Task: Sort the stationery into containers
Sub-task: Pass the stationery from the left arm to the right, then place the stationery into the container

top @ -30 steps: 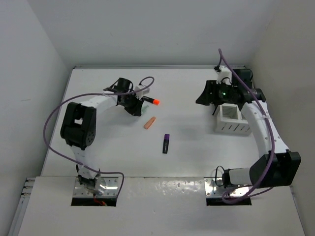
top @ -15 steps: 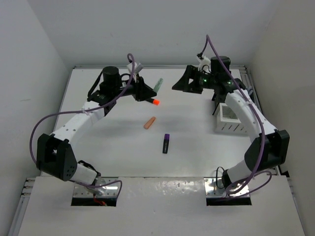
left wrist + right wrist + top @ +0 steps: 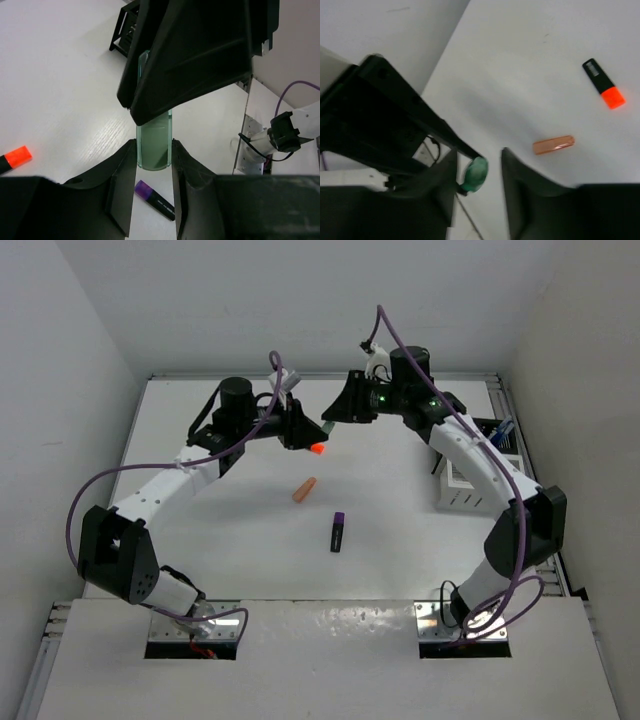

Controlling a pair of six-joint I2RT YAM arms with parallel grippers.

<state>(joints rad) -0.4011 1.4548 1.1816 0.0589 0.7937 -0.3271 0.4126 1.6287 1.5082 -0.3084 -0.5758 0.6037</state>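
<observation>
Aloft, left gripper (image 3: 154,156) clamps mint highlighter (image 3: 154,132), long axis aimed into right gripper (image 3: 479,153), its jaws apart.

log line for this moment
phase: mid-air handover | left gripper: shut on mint green highlighter | right gripper: open around its far end | loose: purple-black highlighter

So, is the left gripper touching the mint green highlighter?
Touching. In the left wrist view the left gripper pinches the mint green highlighter, one finger pressed against each side.
</observation>
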